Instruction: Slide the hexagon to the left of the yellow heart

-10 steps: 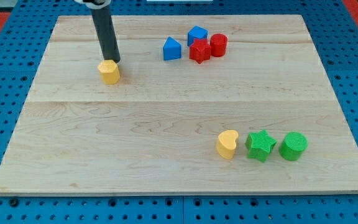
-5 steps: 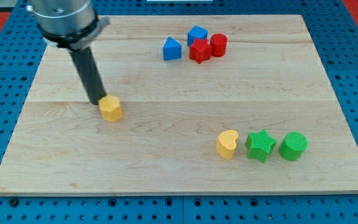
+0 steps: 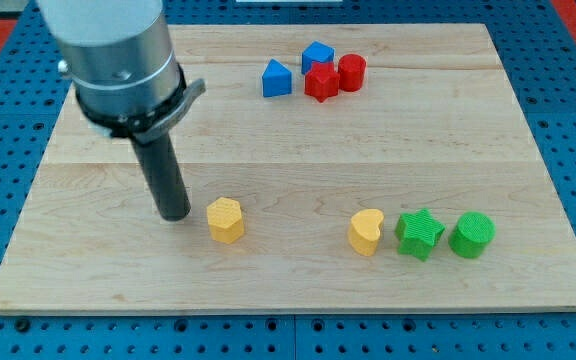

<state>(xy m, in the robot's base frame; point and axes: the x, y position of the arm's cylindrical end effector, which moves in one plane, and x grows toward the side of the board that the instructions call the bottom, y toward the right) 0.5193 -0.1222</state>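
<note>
The yellow hexagon lies on the wooden board, low and left of centre. The yellow heart lies to its right, well apart from it, in about the same row. My tip rests on the board just left of the hexagon, with a small gap between them. The rod rises from it to the wide grey arm end at the view's top left.
A green star and a green cylinder stand right of the heart. At the view's top sit a blue triangular block, a second blue block, a red star and a red cylinder. The board lies on a blue pegboard.
The hexagon has slid down and to the right, from the upper left towards the heart. My tip followed it down and right and now stands on its left.
</note>
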